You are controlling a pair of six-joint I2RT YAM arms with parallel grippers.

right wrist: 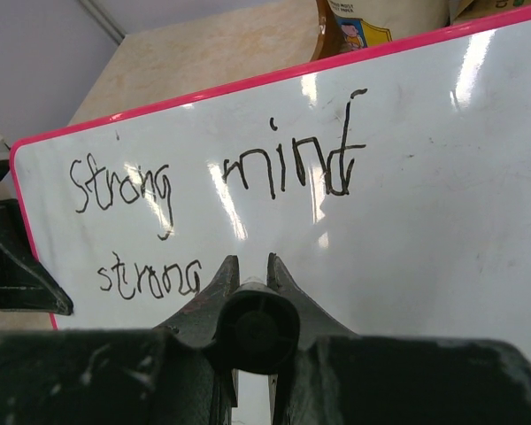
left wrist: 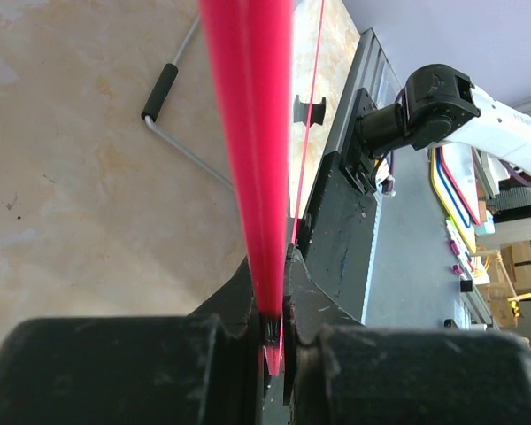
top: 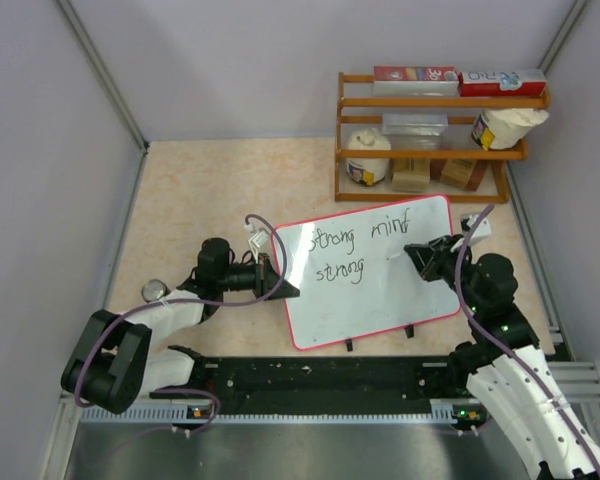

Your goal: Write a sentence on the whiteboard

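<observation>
While the left end effector (top: 270, 277) clamps the whiteboard (top: 380, 300), the right end effector (right wrist: 248, 270) holds a pen (right wrist: 255, 332) at its face.
The left end effector is closed on the red frame (left wrist: 248, 133) between its fingers, probably to steady the board on the bench (top: 200, 200) against pen pressure. The right end effector grips the pen; blank surface lies ahead. The sentence (right wrist: 221, 190) reads "strong mind strong", so one word appears outstanding. Tip contact cannot be confirmed.

L end effector (top: 273, 277) clamped, low, aimed right | R end effector (top: 414, 252) clamped, aimed left
</observation>
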